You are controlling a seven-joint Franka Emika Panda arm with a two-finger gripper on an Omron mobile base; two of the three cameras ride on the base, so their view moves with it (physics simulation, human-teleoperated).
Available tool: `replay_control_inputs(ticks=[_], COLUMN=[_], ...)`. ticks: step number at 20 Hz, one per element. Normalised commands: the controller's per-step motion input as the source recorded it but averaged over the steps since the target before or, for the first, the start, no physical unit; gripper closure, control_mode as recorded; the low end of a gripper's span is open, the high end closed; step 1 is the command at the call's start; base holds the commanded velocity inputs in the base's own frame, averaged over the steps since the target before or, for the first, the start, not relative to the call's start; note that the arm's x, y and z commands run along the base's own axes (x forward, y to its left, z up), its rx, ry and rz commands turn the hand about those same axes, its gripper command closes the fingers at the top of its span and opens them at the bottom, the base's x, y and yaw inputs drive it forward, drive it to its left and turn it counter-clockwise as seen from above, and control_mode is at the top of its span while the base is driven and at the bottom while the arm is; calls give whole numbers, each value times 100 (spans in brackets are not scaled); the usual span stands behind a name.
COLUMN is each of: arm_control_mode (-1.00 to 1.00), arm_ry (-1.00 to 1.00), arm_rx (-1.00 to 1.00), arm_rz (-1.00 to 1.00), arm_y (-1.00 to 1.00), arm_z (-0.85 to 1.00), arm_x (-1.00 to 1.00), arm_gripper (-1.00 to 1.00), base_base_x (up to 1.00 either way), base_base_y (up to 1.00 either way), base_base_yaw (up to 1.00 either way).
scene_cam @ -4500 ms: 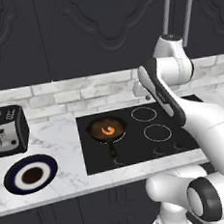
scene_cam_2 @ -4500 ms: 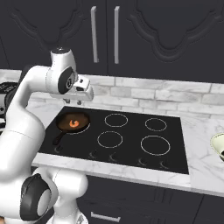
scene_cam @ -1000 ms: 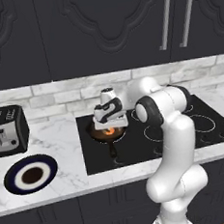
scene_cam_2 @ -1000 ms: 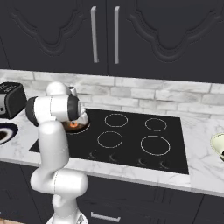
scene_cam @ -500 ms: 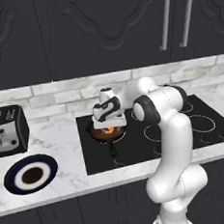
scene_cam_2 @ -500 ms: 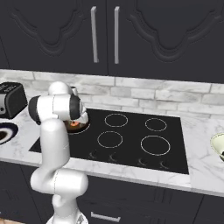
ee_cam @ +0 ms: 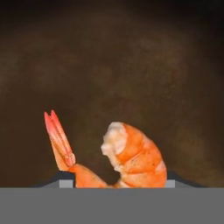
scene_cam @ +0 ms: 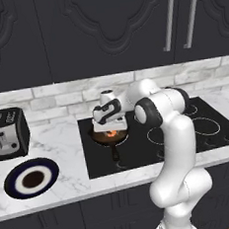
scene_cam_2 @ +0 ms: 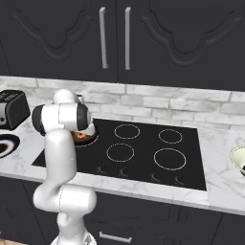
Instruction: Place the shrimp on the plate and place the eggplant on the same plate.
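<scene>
Since a few seconds ago, the arm is reaching down into the frying pan (scene_cam: 110, 135); the gripper (scene_cam: 111, 130) is straddling the shrimp (ee_cam: 131, 157), though I cannot tell whether it is clenched yet. Lifting toward the plate (scene_cam: 31, 177) is coming next.

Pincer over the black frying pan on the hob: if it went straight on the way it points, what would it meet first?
Most likely the curled orange shrimp, which sits right ahead of the pincer between its fingertips. Behind it lies the brown floor of the black frying pan. Whether the tips already touch the shrimp is unclear.
</scene>
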Motion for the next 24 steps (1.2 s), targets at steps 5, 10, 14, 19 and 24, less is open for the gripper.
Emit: replay_control_inputs(ticks=[5, 10, 14, 19, 24], arm_control_mode=[-100, -100, -100, -100, -100], arm_ry=[-7, -21, -18, -16, -4], arm_rx=[0, 0, 0, 1, 2], arm_rz=[0, -1, 0, -3, -2], arm_y=[23, 2, 3, 18, 28], arm_z=[-5, 24, 29, 38, 38], arm_x=[-2, -32, -49, -42, -45], arm_gripper=[100, 100, 100, 100, 100], base_base_x=[0, 0, 0, 0, 0], base_base_y=[0, 0, 0, 0, 0], base_base_yaw=[0, 0, 0, 0, 0])
